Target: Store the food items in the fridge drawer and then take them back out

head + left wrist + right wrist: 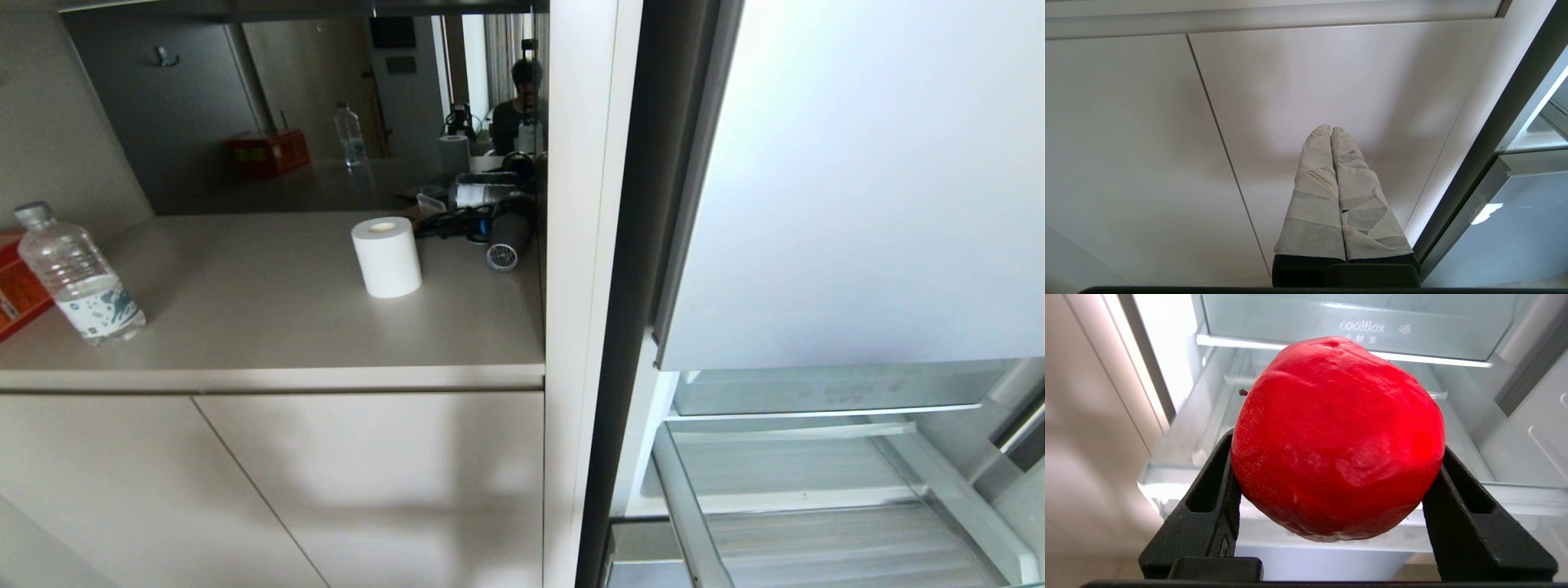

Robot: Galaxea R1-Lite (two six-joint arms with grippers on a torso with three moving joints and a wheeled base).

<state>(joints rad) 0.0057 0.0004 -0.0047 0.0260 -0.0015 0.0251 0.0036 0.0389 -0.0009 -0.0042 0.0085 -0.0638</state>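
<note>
- The right gripper [1337,490] has its jaws spread wide and closed on the apple [1337,437], one black jaw on each flank; the fruit hangs in front of the open drawer [1306,535], not in it.
- The left gripper [1332,132] has its taped jaws pressed together with nothing between them, pointing at a cupboard door [1331,81].
- Risk: the apple is smooth and round, held only at its sides. A jolt could probably roll it out, and it would fall at the drawer's front lip or to the floor.
- Risk: the "coolBox" bin [1355,330] sits just above the drawer; a high approach might knock the apple against it.
- The pumpkin shows in no view, so I cannot tell whether it is stored or out.
- Only the right wrist view shows the apple and the grip. The head view shows neither arm, but gives the drawer's [816,490] ribbed floor bare where visible, plus the bench [269,327] with a bottle [77,273] and a paper roll [386,256].
</note>
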